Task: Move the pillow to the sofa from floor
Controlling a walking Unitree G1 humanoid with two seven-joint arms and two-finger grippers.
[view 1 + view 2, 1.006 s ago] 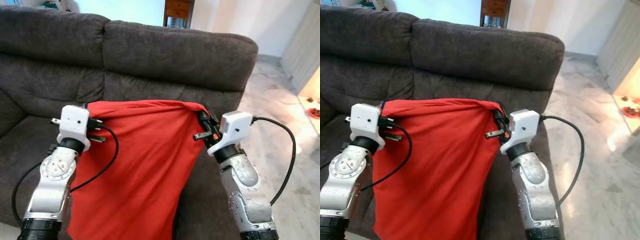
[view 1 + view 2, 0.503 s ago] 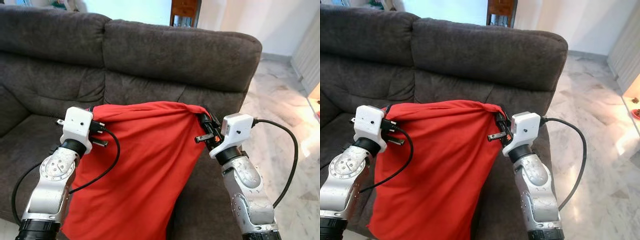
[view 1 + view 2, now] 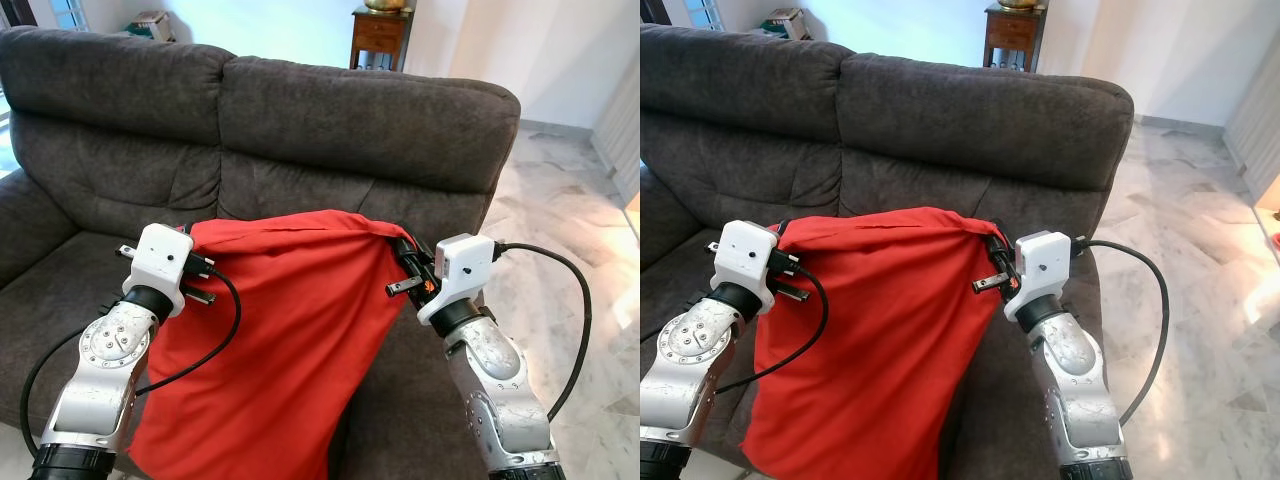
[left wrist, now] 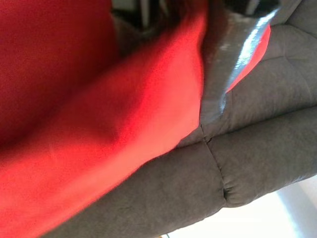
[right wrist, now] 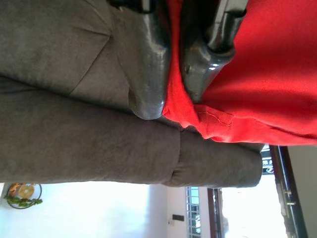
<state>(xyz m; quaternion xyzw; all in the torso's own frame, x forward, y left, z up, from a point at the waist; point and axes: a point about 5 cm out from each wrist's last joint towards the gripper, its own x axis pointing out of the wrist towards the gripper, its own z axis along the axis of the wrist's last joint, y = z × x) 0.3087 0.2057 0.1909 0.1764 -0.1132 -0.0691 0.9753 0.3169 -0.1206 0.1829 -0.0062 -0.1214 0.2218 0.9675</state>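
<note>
The right gripper [image 5: 171,94] pinches one top corner of the pillow [image 3: 290,330], a smooth red fabric case, between its glossy black fingers [image 5: 148,74]. The left gripper [image 3: 192,268] clamps the opposite top corner. The pillow hangs limp and slack between both grippers, in front of the sofa [image 3: 330,110], a plush dark grey one with fuzzy cushions. Pale marble floor [image 3: 570,200] lies to its right.

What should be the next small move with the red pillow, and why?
Probably lower both arms a little and forward, so the red pillow settles on the sofa seat. The left tool and right tool each pinch a top corner, and the pillow hangs in front of the backrest over the seat's front edge.
</note>
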